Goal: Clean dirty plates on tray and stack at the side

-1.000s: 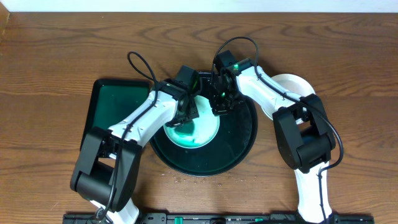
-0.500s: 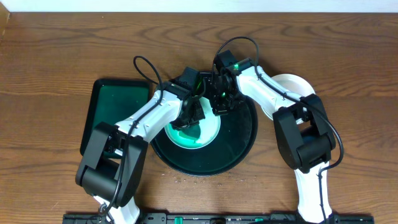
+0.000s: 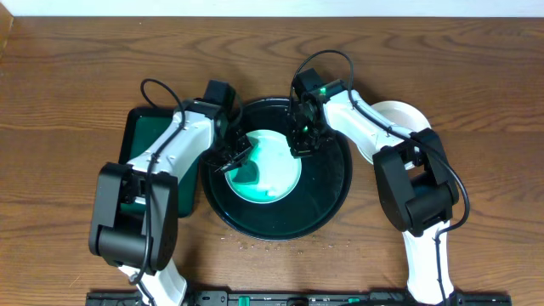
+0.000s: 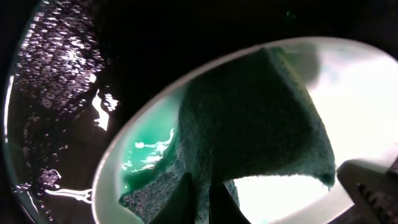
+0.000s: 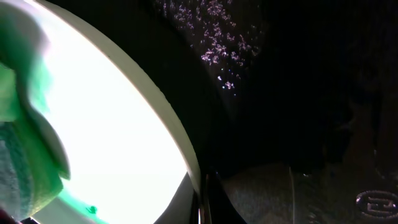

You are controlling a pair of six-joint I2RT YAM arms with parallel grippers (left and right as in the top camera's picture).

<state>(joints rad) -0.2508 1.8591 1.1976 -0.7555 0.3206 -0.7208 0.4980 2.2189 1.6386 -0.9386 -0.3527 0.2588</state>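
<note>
Overhead view: one round black tray (image 3: 327,191) is listed, with one plate (image 3: 276,157) lying in it. A second plate (image 3: 399,113) rests on the table at the right, well apart, and whether others lie stacked under it cannot be told. One green tray (image 3: 140,144) is noted at the left. The left gripper (image 3: 231,157) has been drawn from the plate's middle to its left edge, so one wiping stroke is judged done. The right gripper (image 3: 299,146) is set at the plate's far rim. Left wrist view: one sponge (image 4: 249,124) is pinched by the left gripper on the plate, beside green residue. Right wrist view: the right gripper is judged clamped on the plate's rim.
</note>
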